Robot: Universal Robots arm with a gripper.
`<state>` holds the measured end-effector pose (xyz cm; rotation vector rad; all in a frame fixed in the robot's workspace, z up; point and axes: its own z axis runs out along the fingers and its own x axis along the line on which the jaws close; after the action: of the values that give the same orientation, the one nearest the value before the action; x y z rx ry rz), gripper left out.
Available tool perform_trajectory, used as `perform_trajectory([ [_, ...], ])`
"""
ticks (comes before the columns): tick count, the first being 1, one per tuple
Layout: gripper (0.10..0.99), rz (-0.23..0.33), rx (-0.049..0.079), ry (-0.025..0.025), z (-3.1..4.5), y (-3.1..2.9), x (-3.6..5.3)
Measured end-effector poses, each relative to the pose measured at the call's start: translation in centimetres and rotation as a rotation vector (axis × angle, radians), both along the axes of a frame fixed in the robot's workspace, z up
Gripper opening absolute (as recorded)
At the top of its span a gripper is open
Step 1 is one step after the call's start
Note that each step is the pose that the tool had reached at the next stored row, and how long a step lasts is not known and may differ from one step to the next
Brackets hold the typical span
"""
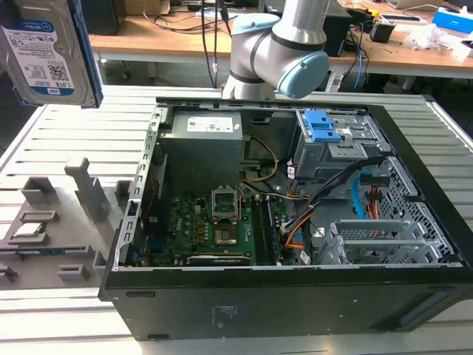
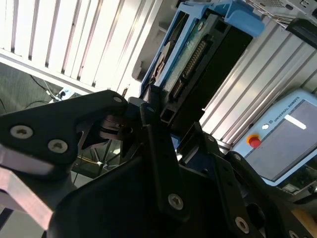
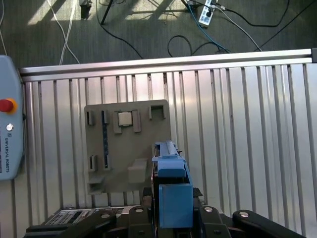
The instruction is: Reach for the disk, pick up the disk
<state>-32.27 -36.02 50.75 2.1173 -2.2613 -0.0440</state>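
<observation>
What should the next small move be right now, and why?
Probably just hold steady. The tool is shut on the disk, which is clear of the slatted table, near the grey fixture plate, so the pick looks done.

A barcoded white-and-blue label [image 1: 37,48] is carried by the disk [image 1: 55,92], a white printed label [image 1: 213,125] by the power supply [image 1: 199,159], and lettering [image 3: 9,154] by the pendant [image 3: 10,124].
</observation>
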Motion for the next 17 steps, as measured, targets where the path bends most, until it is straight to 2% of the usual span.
perform_trajectory([
  [6, 0.369, 0.000, 0.000, 0.0001, 0.00, 0.10, 1.96],
  [11, 0.369, 0.000, 0.000, 0.0001, 0.00, 0.24, 4.27],
  [17, 0.369, 0.000, 0.000, 0.0000, -0.01, 0.36, 6.06],
])
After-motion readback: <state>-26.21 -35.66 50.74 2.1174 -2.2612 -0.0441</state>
